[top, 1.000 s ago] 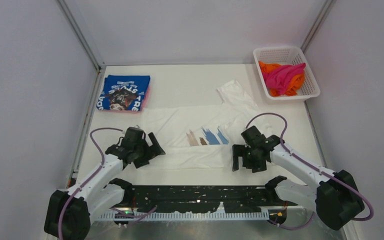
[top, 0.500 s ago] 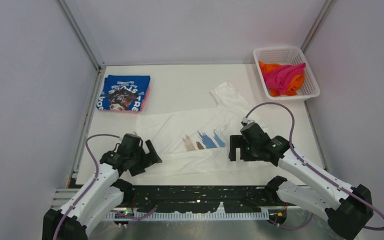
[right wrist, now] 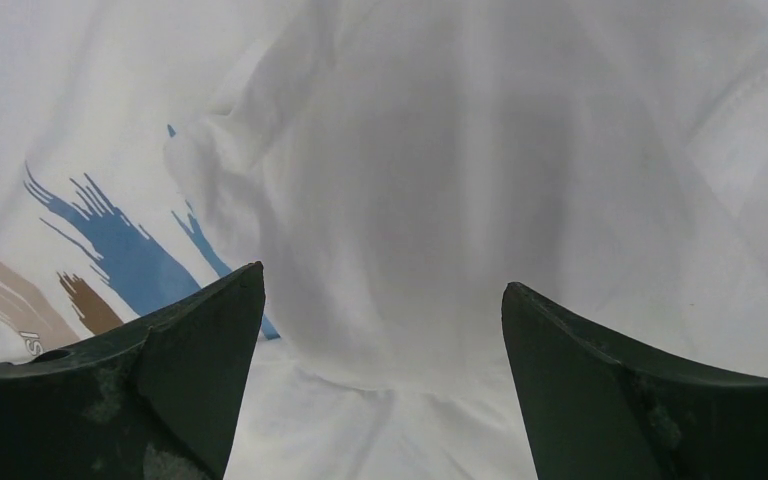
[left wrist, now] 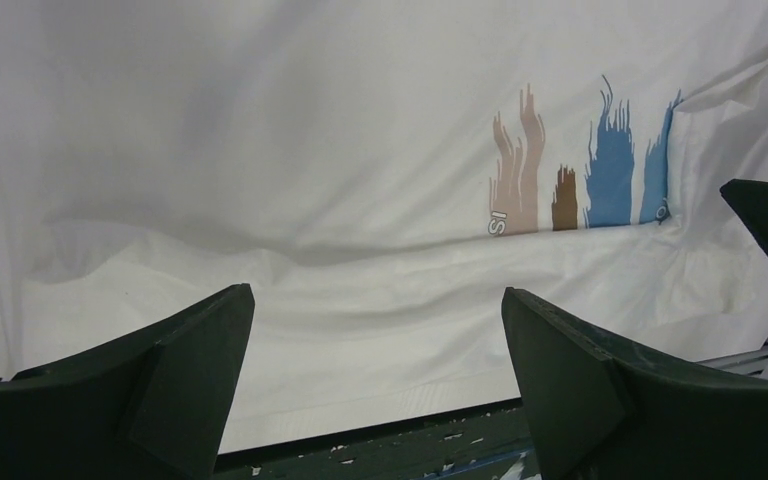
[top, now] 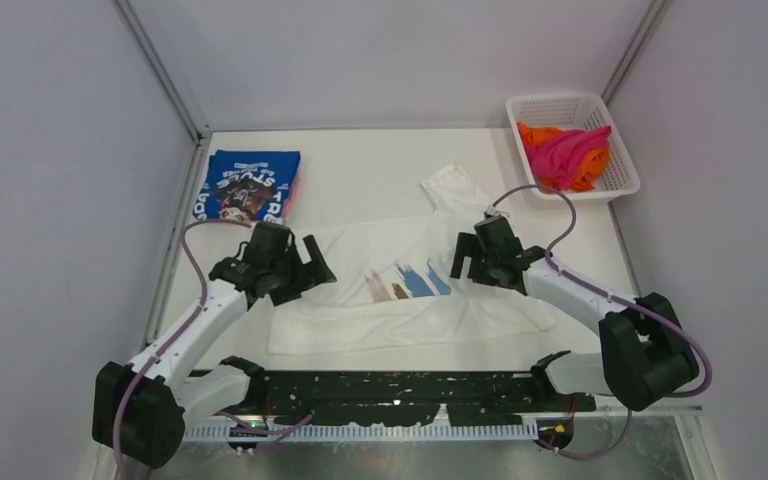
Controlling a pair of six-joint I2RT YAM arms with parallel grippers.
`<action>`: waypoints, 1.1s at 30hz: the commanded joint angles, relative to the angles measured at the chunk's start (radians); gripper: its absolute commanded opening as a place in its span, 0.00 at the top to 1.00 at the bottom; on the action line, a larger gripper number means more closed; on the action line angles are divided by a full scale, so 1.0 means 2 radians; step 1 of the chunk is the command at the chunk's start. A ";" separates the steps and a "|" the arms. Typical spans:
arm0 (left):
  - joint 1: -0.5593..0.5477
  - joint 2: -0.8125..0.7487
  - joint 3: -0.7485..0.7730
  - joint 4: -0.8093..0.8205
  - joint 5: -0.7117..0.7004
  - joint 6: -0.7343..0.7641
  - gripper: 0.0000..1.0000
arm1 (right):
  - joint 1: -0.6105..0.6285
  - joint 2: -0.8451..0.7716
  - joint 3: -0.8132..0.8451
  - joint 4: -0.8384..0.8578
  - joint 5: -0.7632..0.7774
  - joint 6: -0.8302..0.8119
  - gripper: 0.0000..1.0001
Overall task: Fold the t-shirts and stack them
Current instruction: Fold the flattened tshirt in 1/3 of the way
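The white t-shirt with brown and blue brush strokes lies spread on the table's near middle, its near edge folded up. It fills the left wrist view and the right wrist view. My left gripper is open and empty over the shirt's left end. My right gripper is open and empty over the shirt just right of the print. The folded blue t-shirt lies on a pink one at the far left. The magenta shirt and the orange shirt sit in the basket.
The white mesh basket stands at the far right corner. A black strip runs along the table's near edge. Grey walls close in on the left, back and right.
Both arms have moved away from the near edge toward the shirt's middle, open and empty. The shirt's near edge now lies folded up and one sleeve has shifted left.
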 commanded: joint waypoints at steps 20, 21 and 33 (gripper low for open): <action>0.070 0.101 0.084 0.027 -0.072 0.056 0.00 | 0.001 -0.137 -0.098 -0.143 -0.036 0.048 0.05; 0.074 0.108 0.090 0.026 -0.074 0.057 0.00 | 0.001 -0.143 -0.097 -0.139 -0.027 0.041 0.05; 0.105 0.261 0.212 0.037 -0.159 0.073 0.11 | 0.000 -0.197 -0.011 -0.017 -0.048 -0.030 0.05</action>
